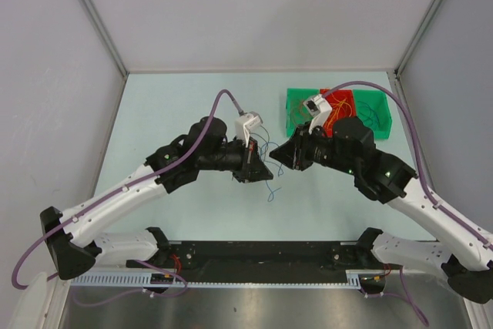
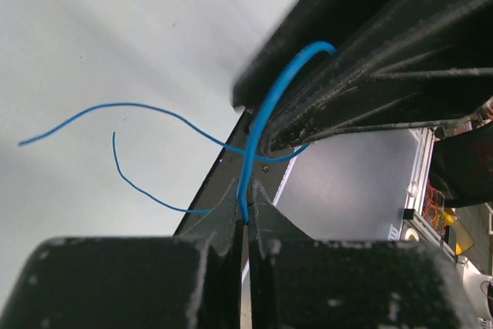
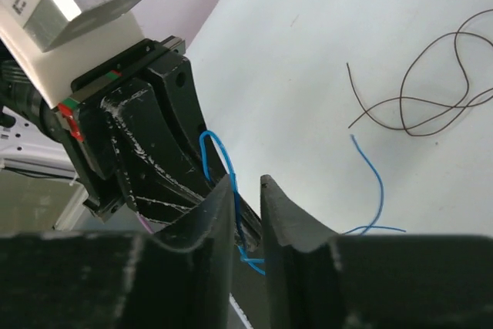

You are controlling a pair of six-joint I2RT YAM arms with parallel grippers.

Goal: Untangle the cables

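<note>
My two grippers meet over the middle of the table. My left gripper (image 1: 266,169) (image 2: 246,190) is shut on a thin blue cable (image 2: 260,121), pinched at its fingertips. The blue cable arcs up to my right gripper (image 1: 277,158), whose black fingers (image 2: 370,75) fill the left wrist view. In the right wrist view my right gripper (image 3: 246,184) has its jaws a little apart. The blue cable (image 3: 218,148) runs through the gap along one finger. Its loose ends hang to the table (image 1: 270,190). A dark brown cable (image 3: 431,102) lies loose on the table.
A green bin (image 1: 297,105) at the back right holds a red tray with orange and blue cables (image 1: 339,109). Grey walls close in the table on three sides. Thick purple robot cables (image 1: 219,102) arch over both arms.
</note>
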